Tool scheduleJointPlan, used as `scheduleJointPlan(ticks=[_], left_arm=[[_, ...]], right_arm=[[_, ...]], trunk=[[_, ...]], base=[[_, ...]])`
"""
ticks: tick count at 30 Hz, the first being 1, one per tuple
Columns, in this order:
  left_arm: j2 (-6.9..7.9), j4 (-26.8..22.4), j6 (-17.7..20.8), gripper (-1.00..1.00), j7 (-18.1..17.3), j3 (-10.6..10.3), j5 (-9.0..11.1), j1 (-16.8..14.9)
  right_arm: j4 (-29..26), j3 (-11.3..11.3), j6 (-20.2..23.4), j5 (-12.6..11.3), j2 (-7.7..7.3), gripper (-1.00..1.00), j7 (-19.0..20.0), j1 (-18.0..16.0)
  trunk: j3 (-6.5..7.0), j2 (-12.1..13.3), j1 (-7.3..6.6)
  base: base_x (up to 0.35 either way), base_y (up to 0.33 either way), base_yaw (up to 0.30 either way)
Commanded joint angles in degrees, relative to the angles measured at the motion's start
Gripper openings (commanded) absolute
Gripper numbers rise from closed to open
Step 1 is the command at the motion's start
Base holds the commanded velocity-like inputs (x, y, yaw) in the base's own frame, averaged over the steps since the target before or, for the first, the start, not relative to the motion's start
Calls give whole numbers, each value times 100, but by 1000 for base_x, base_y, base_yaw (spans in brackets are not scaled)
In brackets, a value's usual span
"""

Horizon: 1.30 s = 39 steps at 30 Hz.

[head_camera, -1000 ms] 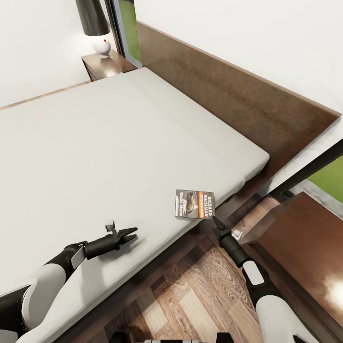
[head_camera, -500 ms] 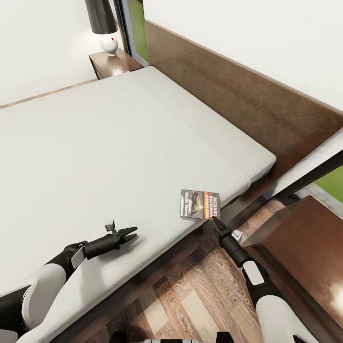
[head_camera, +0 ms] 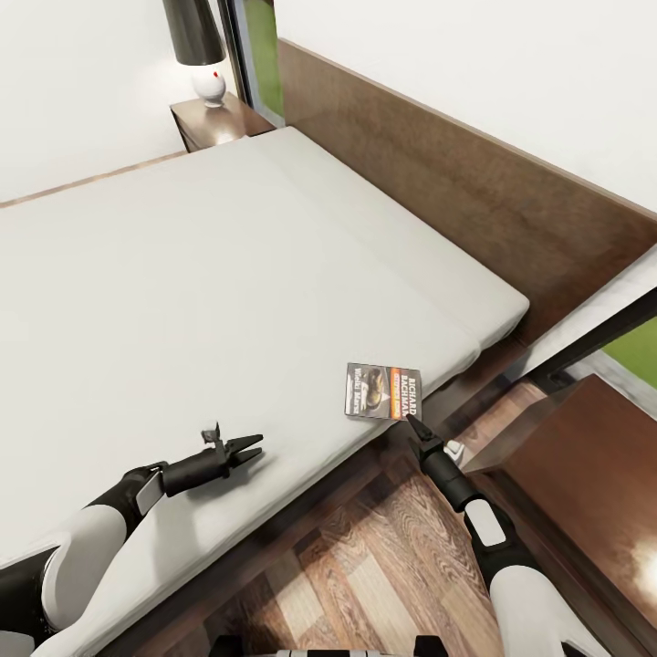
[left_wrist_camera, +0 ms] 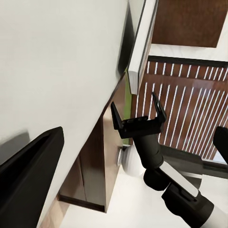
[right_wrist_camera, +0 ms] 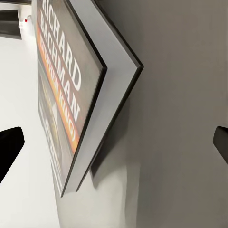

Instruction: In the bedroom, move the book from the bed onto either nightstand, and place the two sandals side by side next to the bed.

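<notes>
A: Currently, where is the book (head_camera: pixel 385 391)?

B: Lower centre-right of the head view, flat on the pale mattress of the bed (head_camera: pixel 228 274), at its near edge by the corner. Cover up: dark, orange band, white lettering. In the right wrist view the book (right_wrist_camera: pixel 71 95) looms close, lying on the mattress.

A: Right gripper (head_camera: pixel 412 422)?

B: Just below the book's lower right corner in the head view, tips pointing at it. In the left wrist view the right gripper (left_wrist_camera: pixel 138 111) has its two fingers spread well apart, nothing between them. No contact with the book that I can confirm.

A: Left gripper (head_camera: pixel 248 447)?

B: Lower left of the head view, over the mattress, well apart from the book. Fingers parted, holding nothing.

A: Nightstands?

B: One nightstand (head_camera: pixel 214 121) at upper left with a black-shaded lamp (head_camera: pixel 203 46). A glossy brown cabinet top (head_camera: pixel 584 474) at lower right, beside the bed, over the wood-plank floor (head_camera: pixel 365 566).
</notes>
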Motion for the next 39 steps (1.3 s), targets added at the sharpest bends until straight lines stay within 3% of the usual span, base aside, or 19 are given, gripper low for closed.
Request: scheduleJointPlan(ticks=[1,39], left_arm=[[3,9,96,100,435,-150,-35,3],[3,10,96,100,430,-150,-35,3]], right_arm=[[-2,-32,50,-14,6,100,14,-4],[-10,-83,54,-26,-6,100,20,4]], trunk=[[-4,-1,0],[-4,-1,0]], base=[[0,0,0],[0,0,0]])
